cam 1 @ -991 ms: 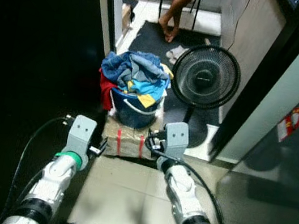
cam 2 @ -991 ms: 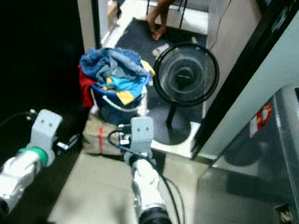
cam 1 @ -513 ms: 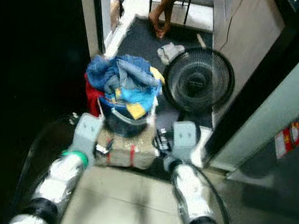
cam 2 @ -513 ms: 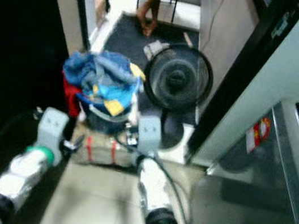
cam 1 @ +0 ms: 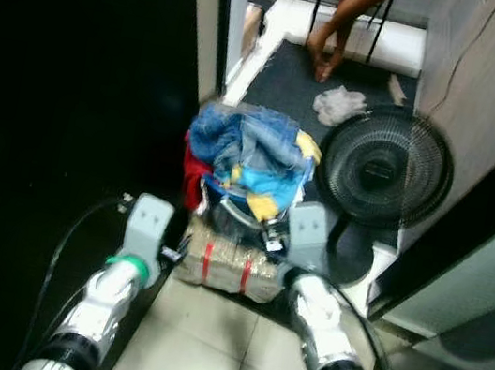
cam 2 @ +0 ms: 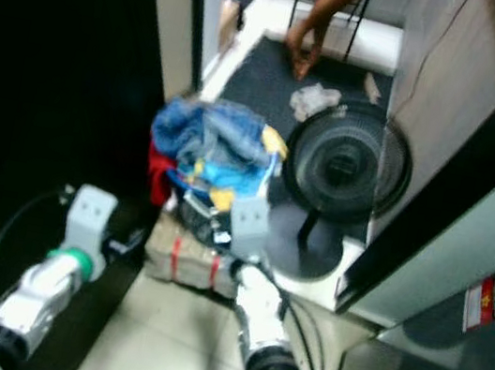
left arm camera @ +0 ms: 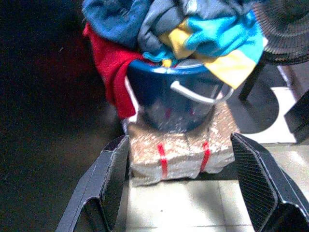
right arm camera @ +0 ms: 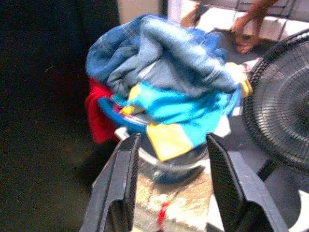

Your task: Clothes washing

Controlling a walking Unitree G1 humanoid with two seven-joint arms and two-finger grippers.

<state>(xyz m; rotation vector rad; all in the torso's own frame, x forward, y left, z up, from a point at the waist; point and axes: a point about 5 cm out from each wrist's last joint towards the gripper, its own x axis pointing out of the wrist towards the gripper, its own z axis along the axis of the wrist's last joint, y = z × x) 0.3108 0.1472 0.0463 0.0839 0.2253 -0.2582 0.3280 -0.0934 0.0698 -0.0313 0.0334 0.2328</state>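
Blue bucket (left arm camera: pixel 174 94) heaped with clothes (right arm camera: pixel 169 87) stands on a wrapped block (left arm camera: pixel 181 152), just ahead of both fingers | likely heavy, cloth soft and loose; lift by white handle (left arm camera: pixel 198 94) | left fingers (left arm camera: pixel 113 169) wide apart, right fingers (right arm camera: pixel 125 179) apart | robot nearer the bucket than a second ago.

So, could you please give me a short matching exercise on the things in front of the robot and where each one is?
Things:
1. bucket
2. clothes
3. fan
4. red cloth

Places:
A. heaped in the top of the bucket
B. standing on the floor beside the bucket
C. on a block with red bands
D. hanging over the bucket's side

Pairs: 1-C, 2-A, 3-B, 4-D
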